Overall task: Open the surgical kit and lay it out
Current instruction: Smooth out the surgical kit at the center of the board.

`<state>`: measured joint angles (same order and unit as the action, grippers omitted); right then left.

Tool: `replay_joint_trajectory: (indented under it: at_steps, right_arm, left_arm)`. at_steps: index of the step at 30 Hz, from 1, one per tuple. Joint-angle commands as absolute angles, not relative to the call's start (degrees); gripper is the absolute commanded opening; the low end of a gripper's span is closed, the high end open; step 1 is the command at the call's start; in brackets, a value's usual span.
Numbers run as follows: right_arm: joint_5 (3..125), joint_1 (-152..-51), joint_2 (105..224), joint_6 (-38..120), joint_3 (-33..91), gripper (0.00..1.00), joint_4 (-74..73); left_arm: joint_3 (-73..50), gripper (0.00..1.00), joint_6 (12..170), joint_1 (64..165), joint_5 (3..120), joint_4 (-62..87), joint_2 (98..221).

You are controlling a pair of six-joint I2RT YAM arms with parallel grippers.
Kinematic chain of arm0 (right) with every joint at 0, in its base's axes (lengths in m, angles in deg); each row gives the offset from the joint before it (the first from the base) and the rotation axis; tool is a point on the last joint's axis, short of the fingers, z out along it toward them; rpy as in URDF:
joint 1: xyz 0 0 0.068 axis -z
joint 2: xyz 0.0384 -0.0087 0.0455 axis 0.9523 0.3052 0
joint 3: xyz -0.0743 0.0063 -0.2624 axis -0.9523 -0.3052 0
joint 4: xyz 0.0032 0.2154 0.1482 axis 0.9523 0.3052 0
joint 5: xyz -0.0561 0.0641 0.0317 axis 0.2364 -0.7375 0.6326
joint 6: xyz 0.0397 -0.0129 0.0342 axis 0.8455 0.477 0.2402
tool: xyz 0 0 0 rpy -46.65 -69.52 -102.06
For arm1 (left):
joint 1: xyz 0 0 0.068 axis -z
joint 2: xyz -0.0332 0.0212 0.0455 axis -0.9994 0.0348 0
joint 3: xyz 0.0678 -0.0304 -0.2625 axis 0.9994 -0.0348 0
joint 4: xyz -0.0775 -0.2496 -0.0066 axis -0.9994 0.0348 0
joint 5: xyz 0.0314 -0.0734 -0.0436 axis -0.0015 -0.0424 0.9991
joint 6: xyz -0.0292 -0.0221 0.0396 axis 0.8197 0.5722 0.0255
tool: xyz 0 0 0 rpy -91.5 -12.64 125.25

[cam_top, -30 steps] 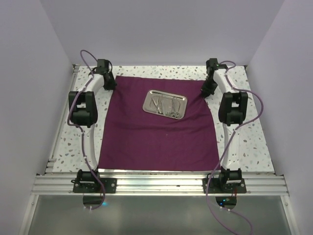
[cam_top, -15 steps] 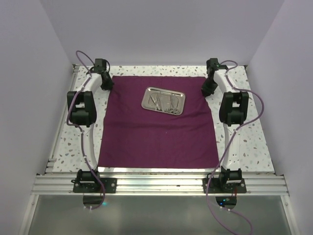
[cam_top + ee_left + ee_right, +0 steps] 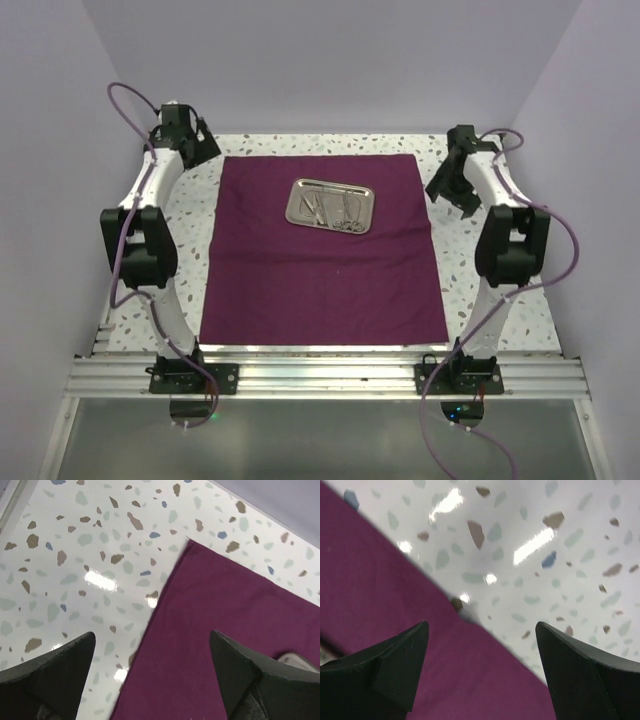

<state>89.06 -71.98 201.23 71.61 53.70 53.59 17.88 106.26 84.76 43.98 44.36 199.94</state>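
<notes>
Speckled white table [image 3: 320, 145] — purple cloth wrap [image 3: 320, 280] spread flat on it.

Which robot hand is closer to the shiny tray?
Right. The right gripper hangs open just off the right edge of the cloth, about level with the tray; the left gripper, also open, is by its far left corner.

One purple cloth wrap [image 3: 320, 275] and one steel tray [image 3: 300, 200], both between two claws (left claw [image 3: 204, 148], right claw [image 3: 450, 194]). The silver tools [image 3: 335, 210] inside are too tiny to count.
</notes>
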Motion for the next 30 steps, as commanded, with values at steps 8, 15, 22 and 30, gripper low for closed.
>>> replay_joint_trajectory:
  at_steps: [8,15,22,30]
  right_arm:
    - [63.77,-78.99,177.03,64.91,25.25,0.55,45.65]
    - [57.35,-80.23,173.76,63.58,8.88,0.0,40.91]
    - [57.86,-80.4,176.83,65.6,1.93,0.0,35.54]
    - [66.83,-80.49,176.23,69.81,-3.16,0.0,44.58]
  left_arm:
    - [-16.31,0.92,109.09,99.5,49.97,41.85,171.56]
    - [-34.51,0.81,115.76,110.14,54.71,37.53,163.63]
    - [-42.51,0.77,118.67,113.14,54.38,36.74,165.74]
    - [-48.75,0.75,124.91,119.64,53.24,42.0,164.88]
